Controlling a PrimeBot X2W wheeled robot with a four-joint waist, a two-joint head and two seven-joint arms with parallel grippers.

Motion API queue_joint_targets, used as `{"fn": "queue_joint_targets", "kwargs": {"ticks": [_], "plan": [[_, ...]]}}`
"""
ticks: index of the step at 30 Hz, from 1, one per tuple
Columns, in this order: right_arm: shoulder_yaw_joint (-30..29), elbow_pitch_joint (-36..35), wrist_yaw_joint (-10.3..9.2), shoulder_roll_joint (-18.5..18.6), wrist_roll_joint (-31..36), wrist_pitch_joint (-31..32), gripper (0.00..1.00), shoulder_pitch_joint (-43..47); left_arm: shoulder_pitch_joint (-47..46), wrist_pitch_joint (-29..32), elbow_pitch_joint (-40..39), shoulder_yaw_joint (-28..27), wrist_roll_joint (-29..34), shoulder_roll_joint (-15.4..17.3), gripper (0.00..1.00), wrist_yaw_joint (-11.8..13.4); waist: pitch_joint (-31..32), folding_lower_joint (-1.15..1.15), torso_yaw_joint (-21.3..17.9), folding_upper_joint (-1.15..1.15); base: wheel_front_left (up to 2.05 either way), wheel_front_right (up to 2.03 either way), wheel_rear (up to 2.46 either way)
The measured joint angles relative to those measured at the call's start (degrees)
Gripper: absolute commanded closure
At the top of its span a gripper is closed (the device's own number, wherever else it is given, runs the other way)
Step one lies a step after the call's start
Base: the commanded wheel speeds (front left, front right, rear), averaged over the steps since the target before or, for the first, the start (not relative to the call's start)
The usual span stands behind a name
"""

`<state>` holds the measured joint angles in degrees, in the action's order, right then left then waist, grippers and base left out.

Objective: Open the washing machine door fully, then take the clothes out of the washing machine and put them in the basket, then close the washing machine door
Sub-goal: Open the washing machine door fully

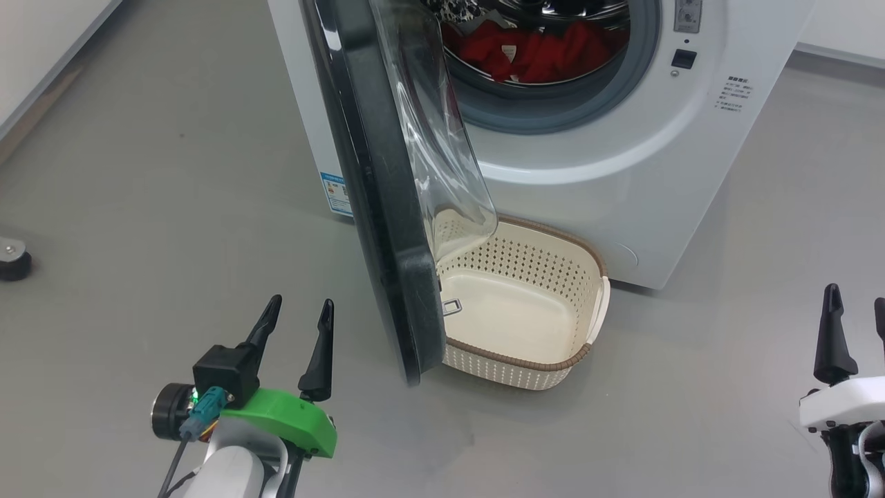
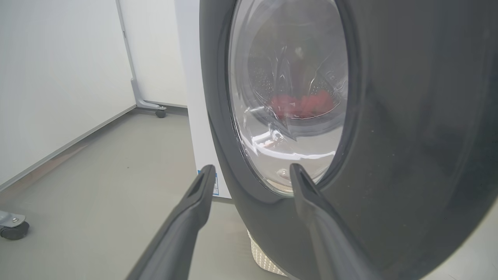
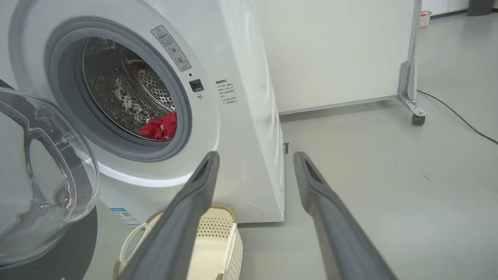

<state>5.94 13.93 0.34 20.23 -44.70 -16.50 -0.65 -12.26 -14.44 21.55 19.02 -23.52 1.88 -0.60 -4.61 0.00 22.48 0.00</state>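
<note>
The door (image 1: 387,207) stands wide open, its near edge just right of the left gripper (image 1: 301,301), which is spread and empty. The right gripper (image 1: 857,294), also spread, has open floor (image 1: 726,360) around. The clothes (image 1: 539,55) lie inside the machine (image 1: 588,173), the basket (image 1: 553,363) below.

On my head camera the door (image 1: 387,207) stands edge-on and covers the left end of the basket (image 1: 553,363) and the left side of the drum mouth. The washing machine (image 1: 622,173) runs off the top edge, cutting off the top of the drum mouth. My right tool (image 1: 857,296) is clipped by the right edge. The printed text (image 1: 734,93) is too small to read.
</note>
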Motion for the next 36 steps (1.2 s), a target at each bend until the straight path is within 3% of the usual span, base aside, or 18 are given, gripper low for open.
{"fn": "queue_joint_targets", "kwargs": {"ticks": [9, 23, 36], "plan": [[2.0, -3.7, -5.05, 0.7, 11.3, 1.5, 0.00, 0.8, 0.0, 0.0, 0.2, -0.3, 0.0, 0.0, 0.00, 0.0, 0.3, 0.00, -0.4, 0.00, 0.00, 0.00, 0.00], [1.9, -7.3, -6.38, -5.8, 18.3, 1.6, 0.00, 6.4, 0.3, 0.0, 0.5, -1.0, 0.2, 0.0, 0.00, 0.0, 0.2, 0.00, -1.0, 0.00, 0.00, 0.00, 0.00], [1.7, -8.0, -6.64, -8.1, 22.3, 1.6, 0.00, 8.3, 0.3, 0.0, 0.8, -1.6, 0.2, 0.0, 0.00, -0.3, 0.0, 0.00, -1.5, 0.00, 0.00, 0.00, 0.00]]}}
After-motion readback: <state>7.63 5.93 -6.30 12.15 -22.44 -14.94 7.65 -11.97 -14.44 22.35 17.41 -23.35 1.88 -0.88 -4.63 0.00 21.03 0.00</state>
